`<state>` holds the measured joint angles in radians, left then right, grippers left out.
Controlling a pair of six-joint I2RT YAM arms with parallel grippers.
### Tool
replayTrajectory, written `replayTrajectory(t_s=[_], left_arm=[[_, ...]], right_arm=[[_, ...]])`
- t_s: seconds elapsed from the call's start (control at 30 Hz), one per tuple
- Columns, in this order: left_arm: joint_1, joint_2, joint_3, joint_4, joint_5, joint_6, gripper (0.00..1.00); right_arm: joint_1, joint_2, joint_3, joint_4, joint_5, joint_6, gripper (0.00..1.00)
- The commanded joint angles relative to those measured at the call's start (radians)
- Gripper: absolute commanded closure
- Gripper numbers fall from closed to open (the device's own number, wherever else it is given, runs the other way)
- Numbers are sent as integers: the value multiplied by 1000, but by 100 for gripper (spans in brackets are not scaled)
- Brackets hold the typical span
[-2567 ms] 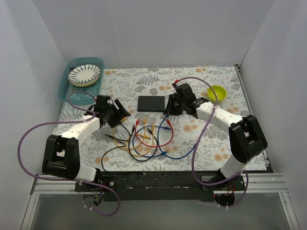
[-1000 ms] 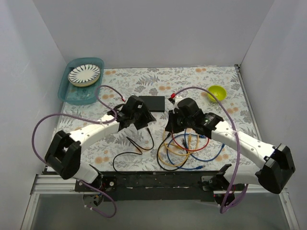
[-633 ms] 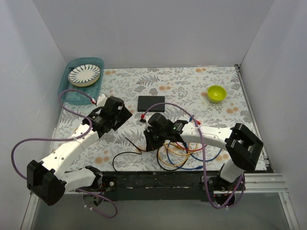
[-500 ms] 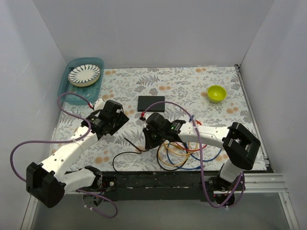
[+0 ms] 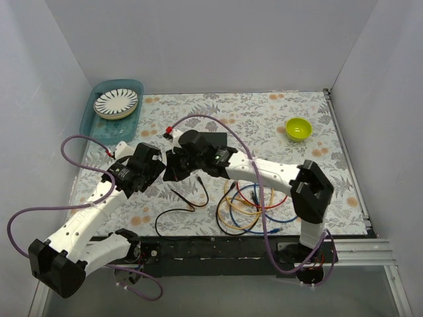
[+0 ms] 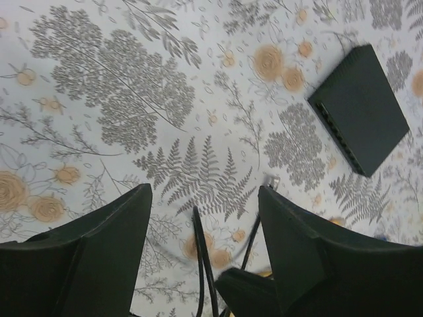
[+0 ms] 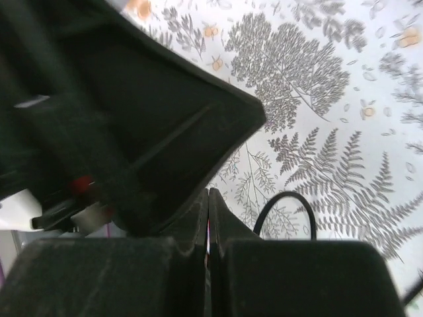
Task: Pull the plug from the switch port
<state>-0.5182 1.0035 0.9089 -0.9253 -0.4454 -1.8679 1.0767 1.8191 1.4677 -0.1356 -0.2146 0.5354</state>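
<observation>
The switch point(image 6: 360, 109) lies flat on the floral tabletop point(image 5: 264, 115), up and to the right of the left gripper point(image 6: 203, 195) and well apart from it; this gripper is spread over a black cable point(image 6: 198, 257); the right gripper point(image 7: 208, 208) is pressed together, near the switch in the top view; plain white walls stand around.

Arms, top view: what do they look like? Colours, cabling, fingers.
Both arms match: the left arm and right arm have white tubular links and boxy black joint housings. A purple cable loops loosely along each, ending at a small red connector near the wrist. The fingers are matte black, broad and wedge-shaped. No markings visible.
</observation>
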Motion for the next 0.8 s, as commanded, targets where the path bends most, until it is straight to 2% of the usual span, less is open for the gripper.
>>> replayTrajectory(t_s=[0.0, 0.17, 0.3, 0.33, 0.37, 0.47, 0.6, 0.77], left_arm=[[9, -26, 41, -76, -81, -54, 34], [14, -32, 19, -66, -59, -50, 34], [21, -32, -11, -44, -38, -42, 33], [23, -31, -16, -35, -33, -40, 33], [23, -26, -19, -24, -27, -36, 33], [26, 0, -33, 12, 5, -24, 33], [26, 38, -61, 68, 53, -8, 32], [29, 104, -85, 121, 119, -1, 32]], right_arm=[[26, 196, 88, -124, -193, -43, 99], [32, 246, -12, -194, -142, -66, 99], [8, 151, -214, -176, -52, -32, 99], [-7, 88, -265, -139, -46, 18, 99], [-45, 56, -374, -116, -33, 44, 99], [-141, -76, -557, -82, 13, 126, 99], [-286, -219, -707, -133, 70, 149, 99], [-529, -305, -822, -183, 66, 164, 99]])
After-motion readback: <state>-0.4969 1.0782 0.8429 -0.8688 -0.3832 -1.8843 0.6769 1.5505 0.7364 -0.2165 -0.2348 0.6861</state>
